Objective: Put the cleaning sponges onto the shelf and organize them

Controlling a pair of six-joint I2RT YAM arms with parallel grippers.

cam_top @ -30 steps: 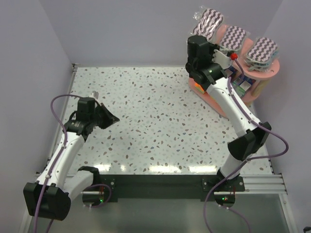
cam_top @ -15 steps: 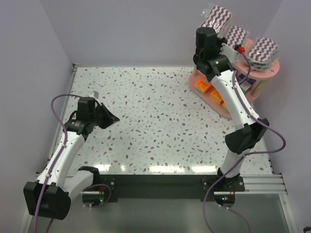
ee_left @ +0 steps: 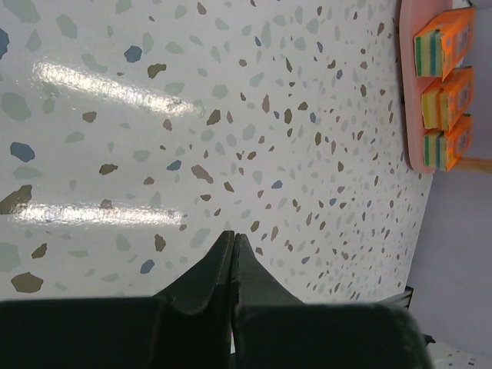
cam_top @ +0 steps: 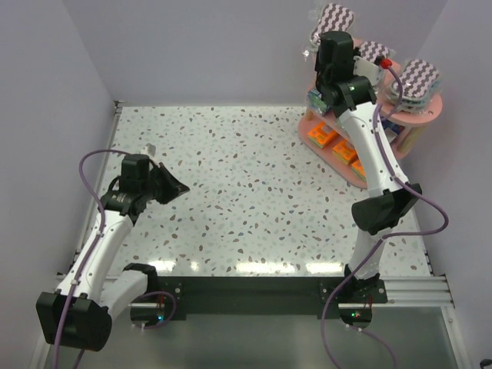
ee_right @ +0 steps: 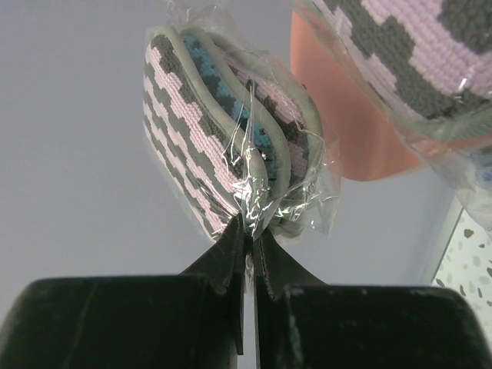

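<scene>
No legible text, brand, number or sign in any view. Zigzag sponge pack (ee_right: pixel 200 131), its clear wrap pinched at the tips of the right gripper (ee_right: pixel 247 231): film shows only glare and creases. Orange packs (ee_left: pixel 453 96), far ahead and to the right of the left gripper (ee_left: pixel 233 238): any print too small to read.

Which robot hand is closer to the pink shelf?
Right. The right gripper is up at the pink three-tier shelf, pinching a purple-white zigzag sponge pack. The left gripper hangs shut far across the speckled table.
</scene>
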